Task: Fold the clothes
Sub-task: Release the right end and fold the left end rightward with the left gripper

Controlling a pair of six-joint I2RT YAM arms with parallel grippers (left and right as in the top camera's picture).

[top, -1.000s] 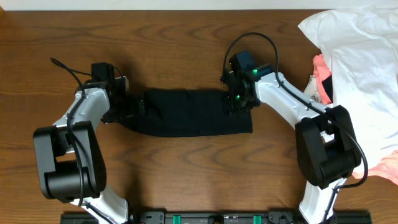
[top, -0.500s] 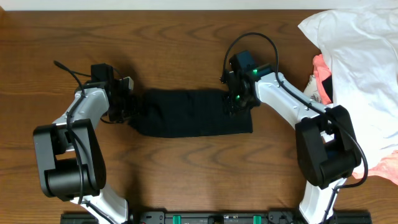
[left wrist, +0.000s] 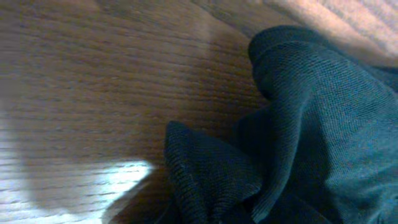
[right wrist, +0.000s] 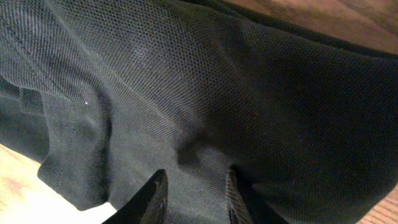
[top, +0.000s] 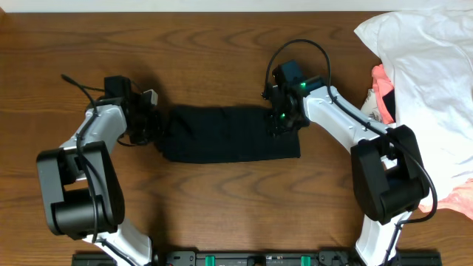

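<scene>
clothes (top: pixel 229 137): black | table (top: pixel 214 44): brown woodgrain | big garment (top: pixel 436 66): white | small garment (top: pixel 383 92): coral-pink

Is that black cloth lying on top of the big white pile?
No, the black cloth lies on the wooden table, apart from the white pile.

White-shelled left arm (top: pixel 100 129) and right arm (top: pixel 336 111), black joints, looped black cables (top: pixel 299 46), green wrist lights (top: pixel 301 86)

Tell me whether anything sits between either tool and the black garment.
Nothing visible does. The left tool is shut on the left end of the plain black soft-fabric garment, and the right tool is part open at its upper right edge. The large white garment and coral-pink garment lie apart at the far right.
</scene>
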